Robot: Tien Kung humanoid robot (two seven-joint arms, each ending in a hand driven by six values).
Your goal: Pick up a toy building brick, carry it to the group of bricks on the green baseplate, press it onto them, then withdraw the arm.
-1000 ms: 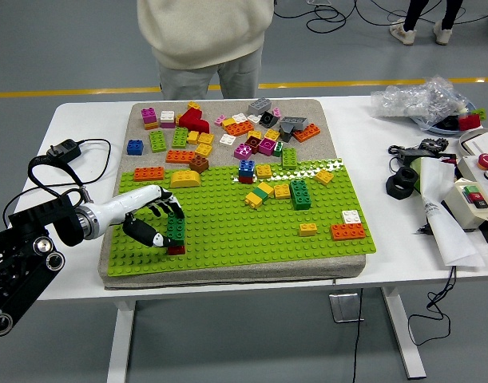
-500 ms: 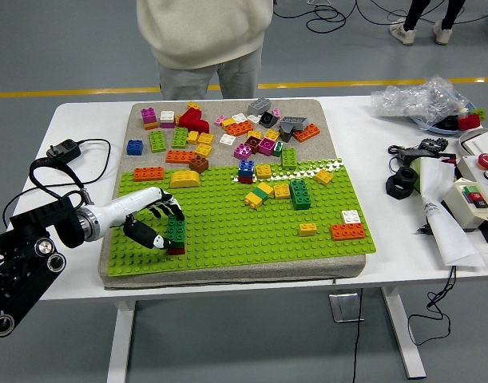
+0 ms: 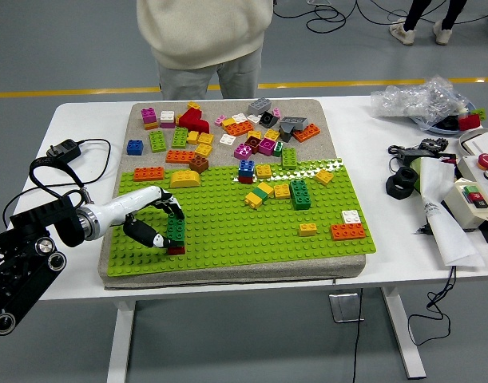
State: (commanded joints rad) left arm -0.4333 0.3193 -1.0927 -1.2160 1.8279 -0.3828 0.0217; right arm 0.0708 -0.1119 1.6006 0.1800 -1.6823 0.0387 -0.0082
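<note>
Left hand: left hand reached in from the left over the green baseplate, fingers curled around the green brick, thumb low at its left side, the others hooked over the top.
Brick: green brick stood upright between the fingertips, sitting on a dark red brick at the baseplate's near-left part.
Seating: could not tell whether the green brick was fully clicked down; the seam with the red one was too small to read.
Step in hand: looked like the press, judged from the pinch on a brick already stacked.
How to do it well: push straight down, wrist level, so the studs meet square; a sideways lean would tip the little stack.
Release: ease the fingers apart first, then draw the arm back left, away from the stack, without dragging the brick.
Risk: thumb under the brick's edge could lift it on the way out.
Other bricks: main group lay well to the hand's right on the baseplate; loose pile further off on the grey mat.
Person: stood at the far side of the table, hands not seen.
Right hand: not seen.
</note>
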